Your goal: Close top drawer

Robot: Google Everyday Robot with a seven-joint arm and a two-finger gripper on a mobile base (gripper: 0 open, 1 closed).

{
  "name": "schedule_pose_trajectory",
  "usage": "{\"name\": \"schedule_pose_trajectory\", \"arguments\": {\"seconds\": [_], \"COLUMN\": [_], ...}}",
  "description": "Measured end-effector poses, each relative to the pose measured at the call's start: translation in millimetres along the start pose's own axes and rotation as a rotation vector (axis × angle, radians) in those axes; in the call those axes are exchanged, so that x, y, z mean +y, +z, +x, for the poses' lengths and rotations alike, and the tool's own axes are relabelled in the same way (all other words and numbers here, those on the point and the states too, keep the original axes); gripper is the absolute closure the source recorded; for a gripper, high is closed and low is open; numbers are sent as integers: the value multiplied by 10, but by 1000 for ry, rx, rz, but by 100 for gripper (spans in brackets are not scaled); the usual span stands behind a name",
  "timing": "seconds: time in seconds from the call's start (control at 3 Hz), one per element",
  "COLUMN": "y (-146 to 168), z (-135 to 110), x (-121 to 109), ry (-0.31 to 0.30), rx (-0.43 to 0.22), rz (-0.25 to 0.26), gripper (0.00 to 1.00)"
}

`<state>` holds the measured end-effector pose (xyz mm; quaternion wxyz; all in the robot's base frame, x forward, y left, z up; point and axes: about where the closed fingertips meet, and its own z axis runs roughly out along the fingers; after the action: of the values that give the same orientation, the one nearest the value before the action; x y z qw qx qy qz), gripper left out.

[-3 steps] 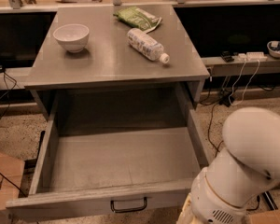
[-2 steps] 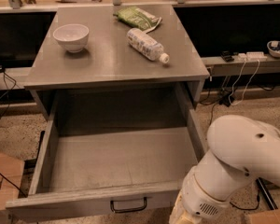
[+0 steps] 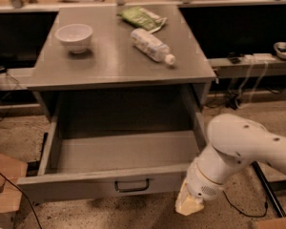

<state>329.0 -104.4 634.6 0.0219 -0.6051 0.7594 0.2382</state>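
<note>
The top drawer (image 3: pixel 124 154) of the grey cabinet stands pulled out, and its inside looks empty. Its front panel (image 3: pixel 76 187) faces me with a dark loop handle (image 3: pixel 132 185) at the centre. My white arm (image 3: pixel 238 149) comes in from the lower right. The gripper (image 3: pixel 188 204) is the cream-coloured end of the arm. It sits low at the right end of the drawer front, right of the handle, touching or nearly touching the panel. The lower drawers are out of view.
On the cabinet top (image 3: pixel 109 61) stand a white bowl (image 3: pixel 74 36), a lying plastic bottle (image 3: pixel 151 46) and a green bag (image 3: pixel 141 17). A wooden piece (image 3: pixel 4 185) is at the lower left. Cables (image 3: pixel 238 94) and a shelf run along the right.
My arm has swung left and down toward the drawer front's right end. The drawer front has slid some way back toward the cabinet.
</note>
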Motion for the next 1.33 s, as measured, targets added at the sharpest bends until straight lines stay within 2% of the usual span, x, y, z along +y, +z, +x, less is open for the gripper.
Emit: {"name": "schedule_pose_trajectory", "arguments": {"seconds": [0.67, 1.0, 1.33], "y": [72, 172, 169], "z": [0, -60, -59], "x": [-96, -535, -523], "ry": [16, 3, 3], "rx": [-6, -8, -8], "rz": [14, 56, 56], "gripper": [100, 100, 100]}}
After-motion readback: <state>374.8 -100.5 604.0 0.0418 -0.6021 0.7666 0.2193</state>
